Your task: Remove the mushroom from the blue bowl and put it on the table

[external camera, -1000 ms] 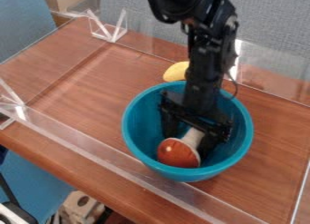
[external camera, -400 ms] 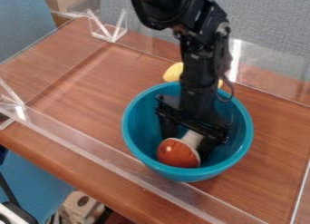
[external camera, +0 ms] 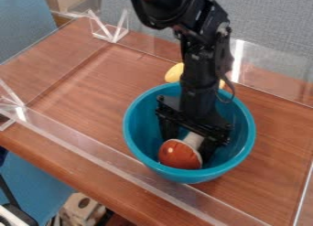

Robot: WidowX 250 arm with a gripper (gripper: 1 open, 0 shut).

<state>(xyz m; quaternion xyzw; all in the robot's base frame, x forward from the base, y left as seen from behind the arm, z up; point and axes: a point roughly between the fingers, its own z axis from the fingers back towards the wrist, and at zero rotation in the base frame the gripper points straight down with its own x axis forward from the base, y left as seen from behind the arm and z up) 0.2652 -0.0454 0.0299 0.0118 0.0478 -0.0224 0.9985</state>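
The blue bowl stands on the table near its front right. Inside it lies the mushroom on its side, reddish-brown cap toward the front, cream stem pointing back. My gripper reaches straight down into the bowl, open, its black fingers spread on either side of the mushroom's stem. Whether the fingers touch the stem I cannot tell. Nothing is lifted.
A yellow banana-like toy lies just behind the bowl, partly hidden by the arm. Low clear acrylic walls border the tabletop on all sides. Bare wood stretches to the left of the bowl.
The upper arm has shifted slightly left in the picture since the earliest frame. The gripper stays open down in the bowl, and the mushroom has not moved.
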